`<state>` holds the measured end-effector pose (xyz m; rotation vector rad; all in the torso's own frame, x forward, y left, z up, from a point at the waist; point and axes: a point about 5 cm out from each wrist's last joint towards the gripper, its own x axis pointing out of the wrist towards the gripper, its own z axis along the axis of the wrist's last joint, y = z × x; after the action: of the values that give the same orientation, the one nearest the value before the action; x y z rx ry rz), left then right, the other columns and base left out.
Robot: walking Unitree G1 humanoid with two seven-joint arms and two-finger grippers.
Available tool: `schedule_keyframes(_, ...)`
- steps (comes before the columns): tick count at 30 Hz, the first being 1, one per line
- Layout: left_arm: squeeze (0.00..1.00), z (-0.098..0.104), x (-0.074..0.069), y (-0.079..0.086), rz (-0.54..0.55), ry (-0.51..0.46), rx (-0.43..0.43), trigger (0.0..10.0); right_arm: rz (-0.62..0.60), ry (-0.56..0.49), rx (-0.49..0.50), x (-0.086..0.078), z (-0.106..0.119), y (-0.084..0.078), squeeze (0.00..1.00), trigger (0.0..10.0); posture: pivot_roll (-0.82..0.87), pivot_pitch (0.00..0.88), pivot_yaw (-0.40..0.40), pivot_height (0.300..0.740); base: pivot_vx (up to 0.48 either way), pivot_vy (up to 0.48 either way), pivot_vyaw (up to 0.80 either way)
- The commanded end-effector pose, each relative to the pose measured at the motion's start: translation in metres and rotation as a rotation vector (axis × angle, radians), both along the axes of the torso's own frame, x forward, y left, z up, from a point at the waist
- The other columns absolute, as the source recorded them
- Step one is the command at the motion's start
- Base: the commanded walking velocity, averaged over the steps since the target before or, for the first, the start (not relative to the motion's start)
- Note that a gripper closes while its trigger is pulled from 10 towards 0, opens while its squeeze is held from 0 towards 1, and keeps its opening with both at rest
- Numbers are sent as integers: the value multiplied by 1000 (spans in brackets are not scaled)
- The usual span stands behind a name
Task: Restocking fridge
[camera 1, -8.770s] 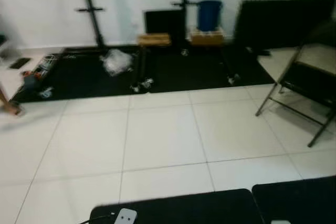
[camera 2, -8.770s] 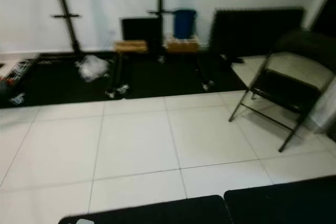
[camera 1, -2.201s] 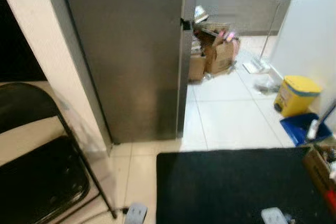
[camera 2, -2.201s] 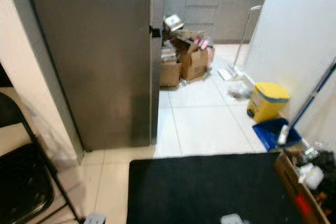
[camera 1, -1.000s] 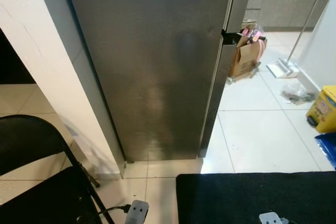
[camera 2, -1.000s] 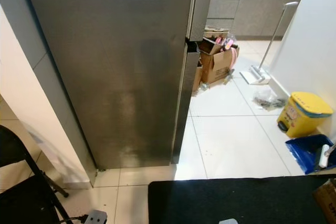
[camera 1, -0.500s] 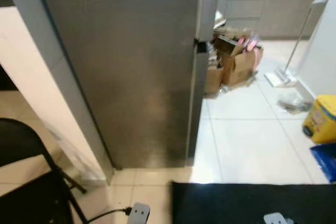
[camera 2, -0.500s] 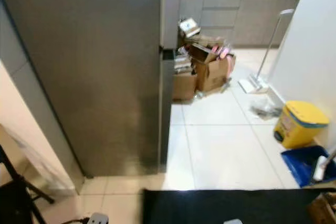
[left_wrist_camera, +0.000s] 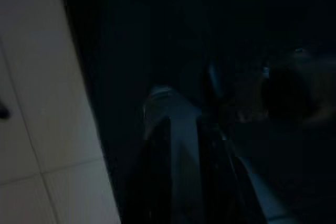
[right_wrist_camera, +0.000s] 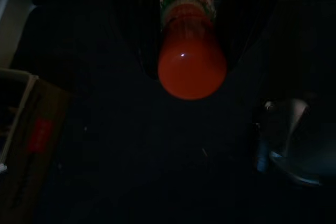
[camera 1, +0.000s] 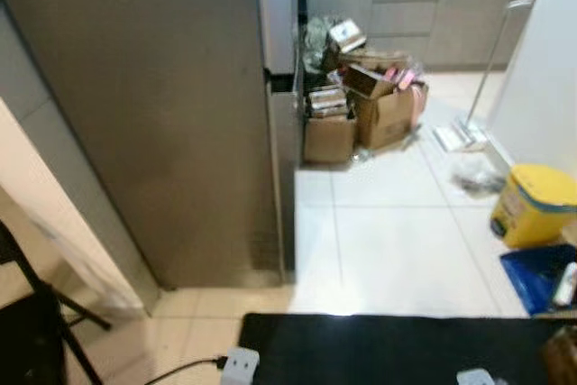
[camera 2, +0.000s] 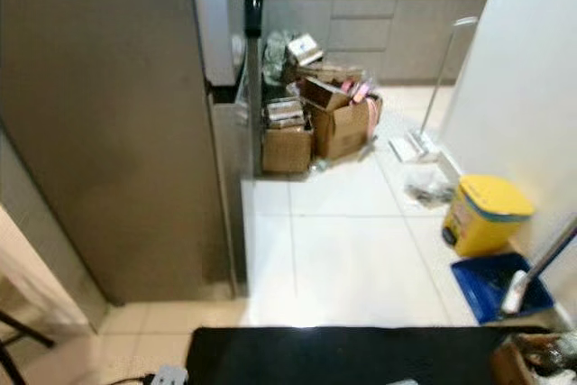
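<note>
The tall steel fridge fills the left of the eye views, side panel toward me, its shut doors at the panel's right edge. In the dark right wrist view, my right gripper is shut on a bottle of orange-red drink with a green and white label, hanging over the black mat. The left wrist view is very dark: my left gripper hangs low over the black mat beside pale tiles.
Open cardboard boxes are piled on the floor just past the fridge's front. A yellow bin and blue dustpan stand at the right by a white wall. A black mat lies before me. A folding chair stands bottom left.
The camera has swung right: the fridge has slid left in the picture, and the boxes and kitchen cabinets behind now sit nearer the middle. The things themselves have not moved.
</note>
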<state>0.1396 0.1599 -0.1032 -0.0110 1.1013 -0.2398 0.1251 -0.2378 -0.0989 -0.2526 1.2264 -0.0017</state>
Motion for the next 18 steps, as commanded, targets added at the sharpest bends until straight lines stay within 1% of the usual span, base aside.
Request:
schedule_keyframes(1,0,-1,-3,-1,-2,14,-1,10000,1,2,-12,0,1,-5,0,10000,-26,0,-19,740,0,-454,0)
schedule_keyframes(9,0,-1,-3,-1,0,14,-1,10000,4,4,-12,1,2,-7,0,10000,-27,0,-21,740,0,-437,0)
schedule_keyframes(11,0,-1,-3,0,2,14,2,10000,5,4,-12,1,2,-7,0,10000,-27,0,-21,740,0,-326,0)
schedule_keyframes(18,0,-1,-3,0,16,15,6,10000,12,8,-5,0,1,-5,0,10000,-31,0,-17,740,0,0,0)
